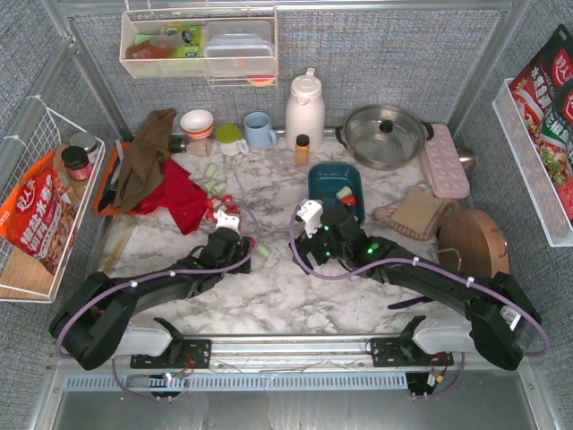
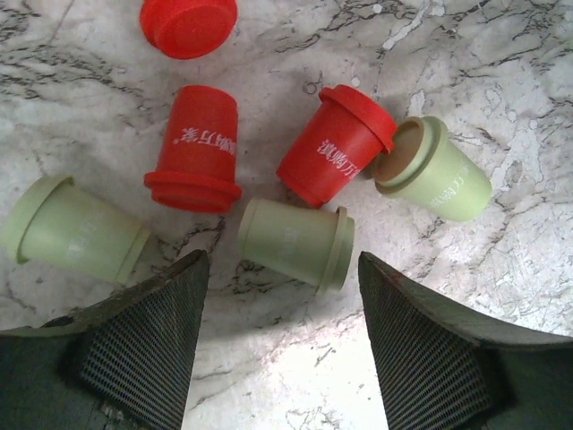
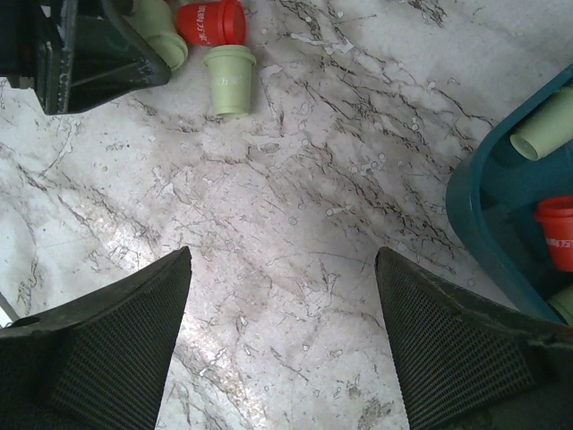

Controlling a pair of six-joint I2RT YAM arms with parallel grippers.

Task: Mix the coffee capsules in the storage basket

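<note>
1. The marble bench (image 1: 295,296) carries everything, and we see both arms reaching in from its near edge.
2. The left arm (image 1: 134,300) stretches toward the left of the bench's middle. The right arm (image 1: 448,278) stretches toward the middle from the near right corner.
3. A red cloth (image 1: 179,197) lies crumpled toward the left edge, just beside the loose capsules.
4. The basket (image 1: 324,184), dark teal with rounded corners, sits right of centre and nearer the far edge than the near one. The right arm's wrist is just in front of it.
5. The left gripper (image 2: 282,340) has its fingers spread apart with nothing between them. It hangs above the loose capsules.
6. The right gripper (image 3: 282,331) is also spread wide and holds nothing. It is above bare marble, with the basket's corner just to its right.
7. Most capsules (image 1: 218,193) lie scattered on the bench left of centre, outside the basket.
   - Under the left gripper we count three red ones and three pale green ones, all tipped on their sides or upside down.
   - One green capsule (image 2: 295,242) lies on its side just beyond the fingertips, touching a red capsule (image 2: 336,143).
   - One green capsule (image 1: 264,252) lies against a red one between the two arms.
   - Inside the basket we see only a few: two green ones (image 3: 542,134) and a red one (image 3: 557,235).
</note>
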